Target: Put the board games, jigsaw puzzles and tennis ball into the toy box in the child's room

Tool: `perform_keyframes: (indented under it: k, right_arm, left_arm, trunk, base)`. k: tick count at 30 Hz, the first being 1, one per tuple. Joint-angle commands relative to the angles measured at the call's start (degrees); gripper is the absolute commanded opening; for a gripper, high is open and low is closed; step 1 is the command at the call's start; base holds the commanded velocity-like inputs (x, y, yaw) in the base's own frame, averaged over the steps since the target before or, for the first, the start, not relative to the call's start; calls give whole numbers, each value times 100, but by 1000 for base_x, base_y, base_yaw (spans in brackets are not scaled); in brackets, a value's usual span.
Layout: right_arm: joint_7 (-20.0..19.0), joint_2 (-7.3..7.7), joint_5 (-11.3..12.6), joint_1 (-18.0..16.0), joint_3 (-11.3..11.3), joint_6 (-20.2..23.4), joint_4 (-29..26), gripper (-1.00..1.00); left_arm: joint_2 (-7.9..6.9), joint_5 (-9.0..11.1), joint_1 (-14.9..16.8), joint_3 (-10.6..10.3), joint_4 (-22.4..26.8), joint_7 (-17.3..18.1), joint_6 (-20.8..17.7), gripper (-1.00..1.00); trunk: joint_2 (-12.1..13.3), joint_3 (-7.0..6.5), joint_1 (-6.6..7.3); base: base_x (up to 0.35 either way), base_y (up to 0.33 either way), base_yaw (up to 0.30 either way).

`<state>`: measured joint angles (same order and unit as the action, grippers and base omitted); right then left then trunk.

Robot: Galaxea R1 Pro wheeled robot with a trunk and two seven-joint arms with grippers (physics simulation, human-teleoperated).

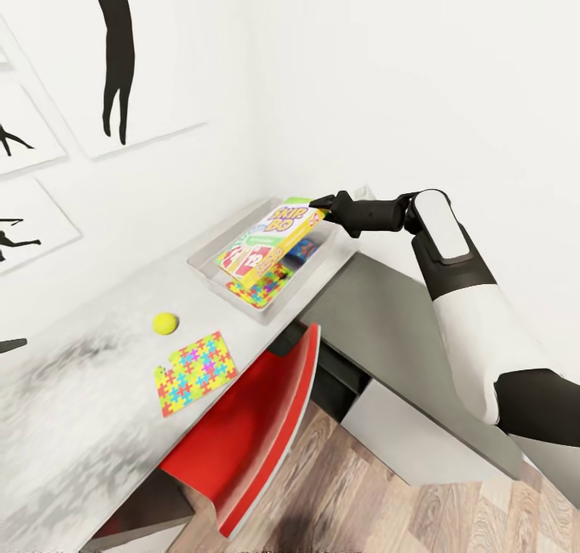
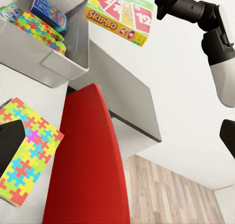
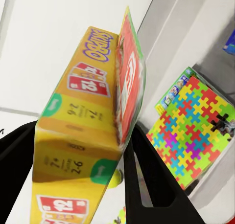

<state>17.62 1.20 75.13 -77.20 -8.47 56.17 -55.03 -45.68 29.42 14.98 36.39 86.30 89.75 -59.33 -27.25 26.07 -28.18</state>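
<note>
- Gripping the SKIP-BO board game [image 1: 272, 245] by its edge, the right gripper [image 1: 321, 205] holds it tilted over the toy box [image 1: 211, 247].
- Below the gripper, the box holds one jigsaw puzzle [image 1: 266, 287], a blue game [image 1: 304, 250] and a green game [image 2: 10, 12].
- Left on the tabletop [image 1: 89, 376], well apart from the gripper: the second jigsaw puzzle [image 1: 196, 372] and the tennis ball [image 1: 165, 322].
- The left gripper [image 2: 10, 138] is open.

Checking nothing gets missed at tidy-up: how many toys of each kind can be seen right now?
Board games: 3, the Skip-Bo box in the right hand, a green box and a blue box in the bin.
Jigsaw puzzles: 2, one in the bin, one on the table.
Tennis balls: 1.
Total: 6.
</note>
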Motion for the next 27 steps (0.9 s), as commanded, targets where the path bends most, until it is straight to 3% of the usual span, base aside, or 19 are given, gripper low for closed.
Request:
perform_keyframes:
  k: [1, 4, 8, 13, 19, 27]
  right_arm:
    - [57, 5, 65, -5, -16, -11, 20, -100]
    - [52, 3, 54, -5, -20, -41, 150, -100]
    - [50, -13, -315, -11, -23, -52, 235, -100]
    - [-75, -195, -749, -23, -17, -82, 260, -100]
    - [-442, -245, -836, -127, -63, -279, 342, -100]
    - [-519, -254, -1051, -241, -77, -308, 516, -100]
  left_arm:
    - [-2, -6, 5, -4, 0, 25, -61, 100]
    - [-2, -6, 5, -5, 0, 25, -61, 100]
    - [-2, -1, 5, -1, 0, 25, -61, 100]
    - [-2, 2, 5, 1, 0, 25, -61, 100]
    - [-2, 10, 5, 0, 0, 25, -61, 100]
    - [24, 11, 5, -9, 0, 25, -61, 100]
  trunk:
    - [-9, 18, -2]
    - [-9, 45, -2]
    - [-9, 82, -2]
    - [-9, 128, -2]
    - [-9, 183, -2]
    - [-9, 256, -2]
  base:
    - [0, 0, 73]
    - [0, 0, 74]
    - [0, 0, 74]
    - [0, 0, 75]
    - [0, 0, 75]
    - [0, 0, 75]
